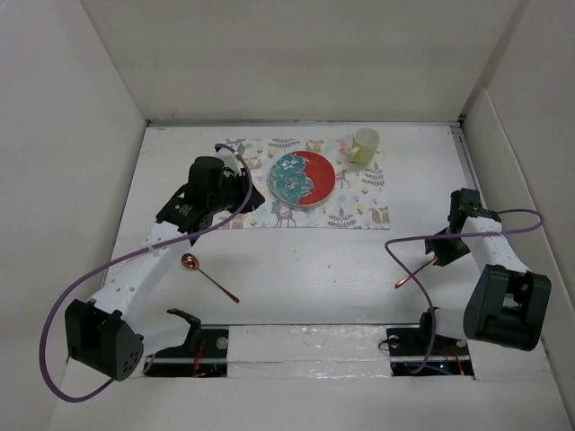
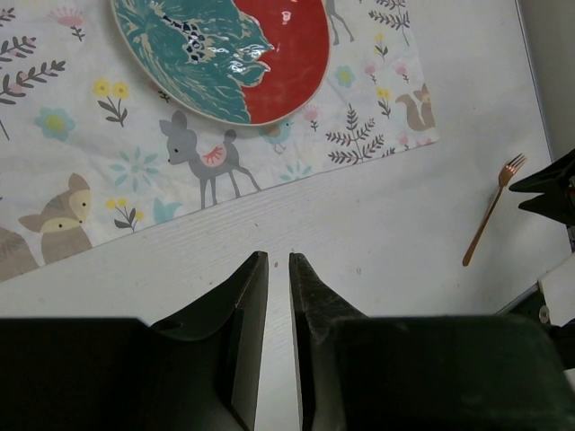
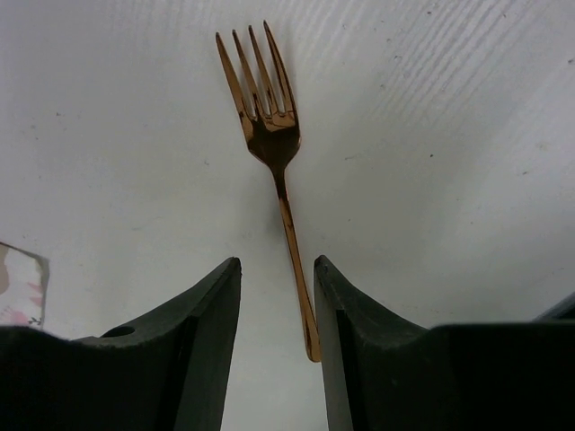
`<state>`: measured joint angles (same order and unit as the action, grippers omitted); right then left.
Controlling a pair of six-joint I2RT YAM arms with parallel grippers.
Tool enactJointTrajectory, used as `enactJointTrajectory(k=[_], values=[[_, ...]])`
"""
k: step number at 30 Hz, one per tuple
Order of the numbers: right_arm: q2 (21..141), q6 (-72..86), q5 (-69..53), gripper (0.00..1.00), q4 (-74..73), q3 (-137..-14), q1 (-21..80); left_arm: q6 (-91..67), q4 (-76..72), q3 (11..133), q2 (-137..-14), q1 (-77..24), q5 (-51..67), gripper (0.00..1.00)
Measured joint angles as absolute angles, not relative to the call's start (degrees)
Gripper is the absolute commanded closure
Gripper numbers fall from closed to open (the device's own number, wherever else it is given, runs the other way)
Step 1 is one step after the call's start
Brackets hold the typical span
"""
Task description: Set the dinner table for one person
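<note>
The white dinner table [image 1: 314, 278] carries a patterned placemat [image 1: 350, 211] with a red and teal plate [image 1: 303, 178] and a yellow-green cup [image 1: 364, 145]. A copper spoon [image 1: 208, 275] lies at the left front and a copper fork [image 1: 415, 271] at the right front. My left gripper [image 1: 246, 201] is shut and empty, high over the table just short of the placemat's near edge [image 2: 278, 256]. My right gripper [image 1: 440, 248] is open and straddles the fork's handle [image 3: 292, 242], which lies flat beside the right finger [image 3: 359, 314]. The tines point away.
White walls enclose the table on the left, back and right. Purple cables loop over both arms. In the left wrist view, the plate [image 2: 225, 54] is ahead on the placemat [image 2: 90, 180], and the fork [image 2: 490, 220] and right gripper [image 2: 548, 189] are at far right.
</note>
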<state>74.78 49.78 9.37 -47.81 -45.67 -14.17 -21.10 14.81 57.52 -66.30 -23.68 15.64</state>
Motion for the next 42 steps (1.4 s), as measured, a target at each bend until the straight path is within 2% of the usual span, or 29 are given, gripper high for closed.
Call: enactJointTrajectory(k=[9, 23, 27, 31, 33, 39, 42], values=[[75.5, 52.12, 10.72, 0.61, -54.98, -50.19, -12.27, -21.52, 14.81, 57.12, -63.07, -23.68, 14.79, 0.86], [87.42, 57.49, 10.31, 0.64, -53.67, -49.98, -11.33, -20.86, 15.27, 58.57, -62.63, -23.68, 12.62, 0.86], [89.78, 58.59, 10.35, 0.71, -52.07, -50.24, -10.57, -20.58, 15.25, 59.53, -63.44, -23.68, 11.99, 0.86], [91.07, 59.4, 10.76, 0.84, -51.51, -51.11, -8.78, -20.38, 15.29, 59.64, -64.38, -23.68, 11.64, 0.86], [91.53, 59.33, 11.0, 0.86, -51.44, -51.66, -7.49, -20.34, 15.33, 59.64, -64.64, -23.68, 11.46, 0.86], [96.36, 53.91, 13.15, 0.82, -49.87, -57.52, -1.3, -20.21, 15.57, 59.64, -64.75, -23.68, 10.85, 0.86], [97.91, 49.41, 14.72, 0.75, -47.09, -59.61, 1.06, -20.21, 16.01, 59.64, -64.75, -23.68, 10.68, 0.86]])
